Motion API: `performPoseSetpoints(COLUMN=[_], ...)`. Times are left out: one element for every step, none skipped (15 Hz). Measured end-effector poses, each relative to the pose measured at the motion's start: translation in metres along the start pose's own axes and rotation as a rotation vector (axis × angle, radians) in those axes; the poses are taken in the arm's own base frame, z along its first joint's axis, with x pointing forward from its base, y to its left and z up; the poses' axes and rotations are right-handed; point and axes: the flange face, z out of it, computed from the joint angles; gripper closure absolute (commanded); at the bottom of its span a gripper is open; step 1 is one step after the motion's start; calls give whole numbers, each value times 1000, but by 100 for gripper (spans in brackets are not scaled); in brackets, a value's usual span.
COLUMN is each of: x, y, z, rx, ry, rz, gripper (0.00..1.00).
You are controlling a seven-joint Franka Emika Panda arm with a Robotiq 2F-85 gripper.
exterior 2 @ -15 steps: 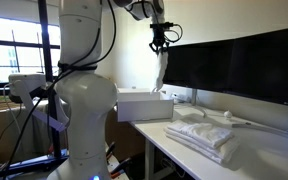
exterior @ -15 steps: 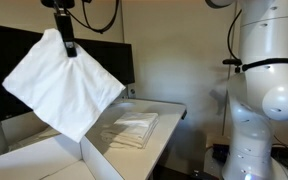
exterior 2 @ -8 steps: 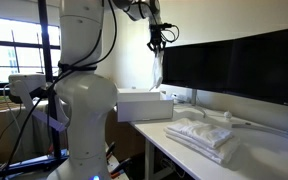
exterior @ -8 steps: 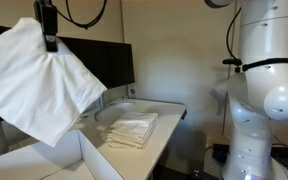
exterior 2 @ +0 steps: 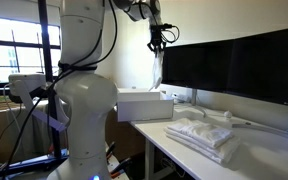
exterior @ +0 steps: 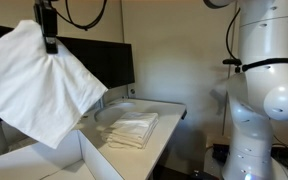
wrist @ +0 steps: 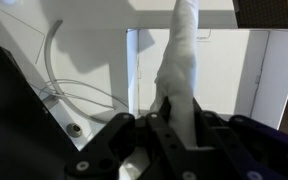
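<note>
You are pinching a large white fabric cloth [exterior: 39,90] by its corner, gripper [exterior: 50,44] almost fully closed; steady it above the white rectangular box [exterior 2: 144,105].

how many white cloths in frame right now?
2 at least: one white cloth hangs in the air from the shut gripper; a folded pile lies on the table in front of the monitor. The pile may hold several; its layers can't be counted.

The tool [wrist: 174,122] pinches a white cloth [wrist: 181,60] hanging over a white box [wrist: 234,70], with a cable [wrist: 48,60] curving beside it.
</note>
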Motion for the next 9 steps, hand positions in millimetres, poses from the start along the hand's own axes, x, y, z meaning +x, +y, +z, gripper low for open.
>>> performPoseSetpoints(x=[0,0,1,4,9,17,28,41,55], y=[0,0,0,-1,-3,-6,-12,-18,-27], z=[0,1,2,6,11,18,25,33,41], rx=[0,1,3,10,18,26,34,44,60], ry=[0,-1,-2,-2,-3,5,18,38,68], rz=[0,0,-1,-5,-14,-27,-45,-64,-83], gripper=[95,95,95,95,95,95,95,95,95])
